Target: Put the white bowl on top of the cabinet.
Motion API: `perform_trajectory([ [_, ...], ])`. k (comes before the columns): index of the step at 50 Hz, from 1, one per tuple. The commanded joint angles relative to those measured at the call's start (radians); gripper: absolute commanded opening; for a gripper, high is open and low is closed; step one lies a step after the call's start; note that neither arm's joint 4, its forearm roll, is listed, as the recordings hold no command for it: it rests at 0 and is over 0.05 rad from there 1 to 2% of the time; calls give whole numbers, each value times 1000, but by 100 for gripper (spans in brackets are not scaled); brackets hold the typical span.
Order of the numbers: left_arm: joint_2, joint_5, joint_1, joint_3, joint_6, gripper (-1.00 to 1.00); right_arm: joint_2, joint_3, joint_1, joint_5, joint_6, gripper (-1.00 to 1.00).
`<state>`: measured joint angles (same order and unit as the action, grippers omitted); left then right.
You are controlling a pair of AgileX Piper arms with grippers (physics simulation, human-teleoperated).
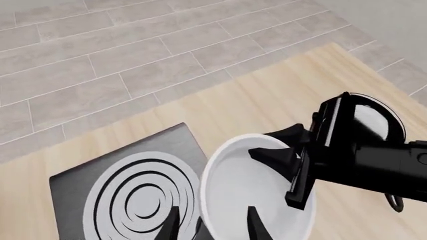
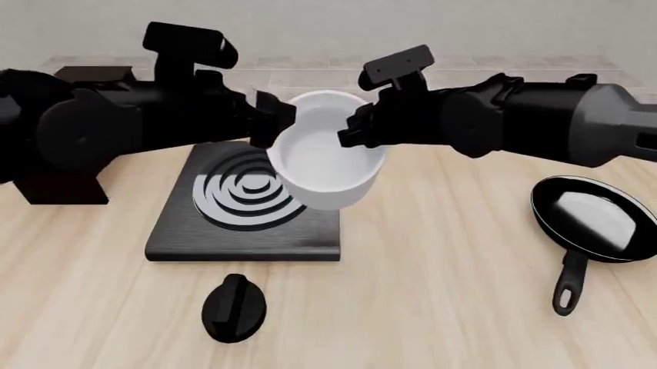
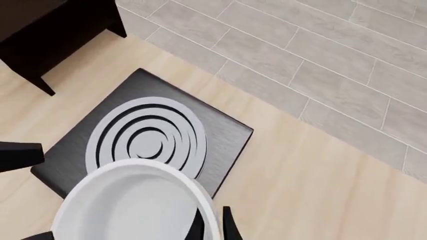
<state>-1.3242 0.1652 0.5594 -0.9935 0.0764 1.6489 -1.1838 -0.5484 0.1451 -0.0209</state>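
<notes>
The left arm hid most of the cabinet point(image 2: 61, 184) at the table's far left. The glossy white bowl point(image 2: 326, 154) hung tilted above the ringed stove plate point(image 2: 246, 223), its rim pinched on one side by the left gripper point(image 2: 275, 123) and on the other by the right gripper point(image 2: 355, 131). A knob point(image 2: 234, 307) and a frying pan point(image 2: 593, 219) lay well apart on the wooden table point(image 2: 431, 292).

Readable text: none in any view; no letters, brands or numbers
Stove plate point(image 2: 246, 238): only silver rings, no writing
Knob point(image 2: 234, 306): plain black, unmarked
</notes>
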Motion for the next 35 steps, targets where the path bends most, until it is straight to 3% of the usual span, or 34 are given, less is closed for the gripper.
perform_trajectory([
  [1, -21, -16, -8, 5, 4, 100, -17, -2, -13, -9, -15, -100],
  [35, -70, -65, -30, 20, 11, 100, -80, 36, -59, -7, -37, -100],
])
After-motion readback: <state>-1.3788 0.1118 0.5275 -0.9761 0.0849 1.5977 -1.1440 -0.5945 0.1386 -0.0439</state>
